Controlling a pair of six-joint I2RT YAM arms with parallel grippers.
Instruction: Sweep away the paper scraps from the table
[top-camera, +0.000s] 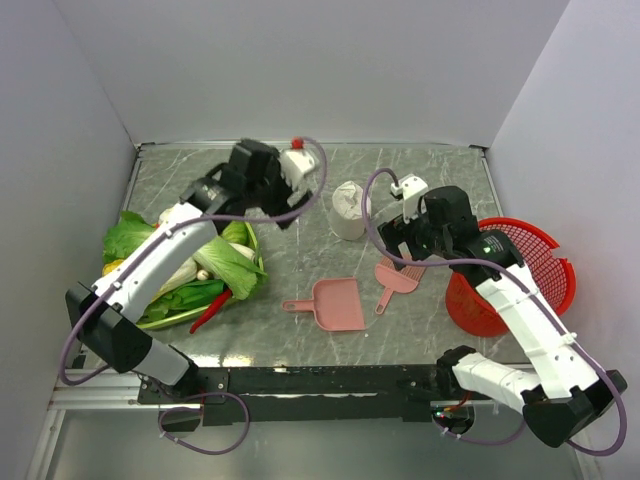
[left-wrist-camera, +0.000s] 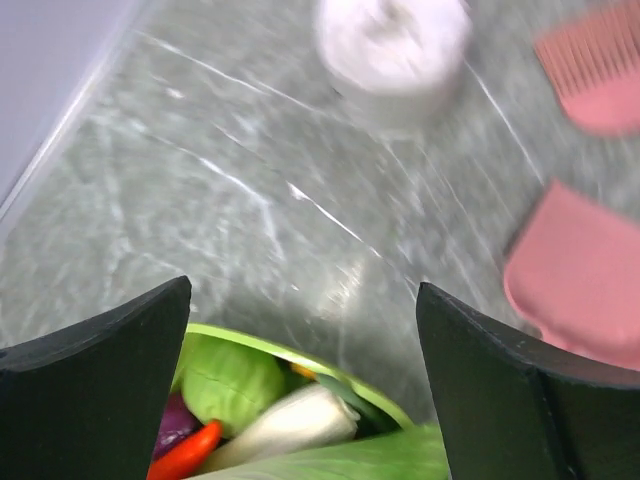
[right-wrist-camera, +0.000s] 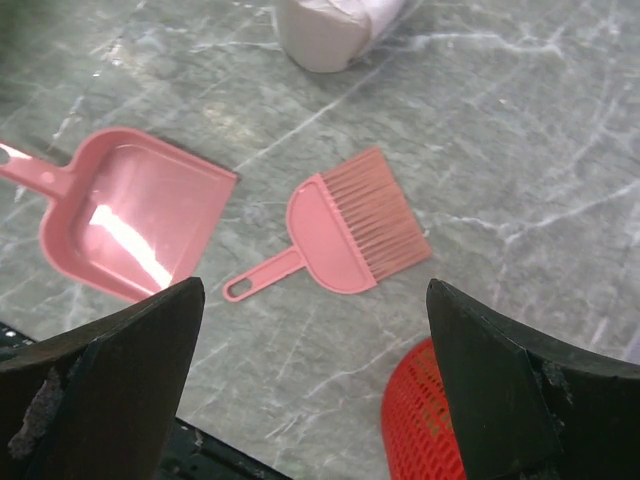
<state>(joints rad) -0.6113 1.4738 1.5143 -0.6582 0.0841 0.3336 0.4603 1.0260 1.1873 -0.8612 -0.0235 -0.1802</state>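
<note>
No dark-green paper scraps show in any view. The grey marble table (top-camera: 300, 262) holds a pink dustpan (top-camera: 336, 304) and a pink hand brush (top-camera: 396, 277) near its middle. My left gripper (top-camera: 278, 205) is open and empty, raised at the back left above the far rim of a green bowl (left-wrist-camera: 300, 358). My right gripper (top-camera: 408, 252) is open and empty, raised above the brush. In the right wrist view (right-wrist-camera: 315, 295) the brush (right-wrist-camera: 350, 235) and the dustpan (right-wrist-camera: 130, 225) lie beyond the fingers. In the left wrist view (left-wrist-camera: 303, 300) the dustpan (left-wrist-camera: 580, 280) is on the right.
A white crumpled lump (top-camera: 348, 210) stands at mid-back, also in the left wrist view (left-wrist-camera: 393, 50). The green bowl (top-camera: 258, 262) with lettuces, a red chilli and other vegetables is at the left. A red mesh basket (top-camera: 520, 275) leans at the right edge. White walls enclose the table.
</note>
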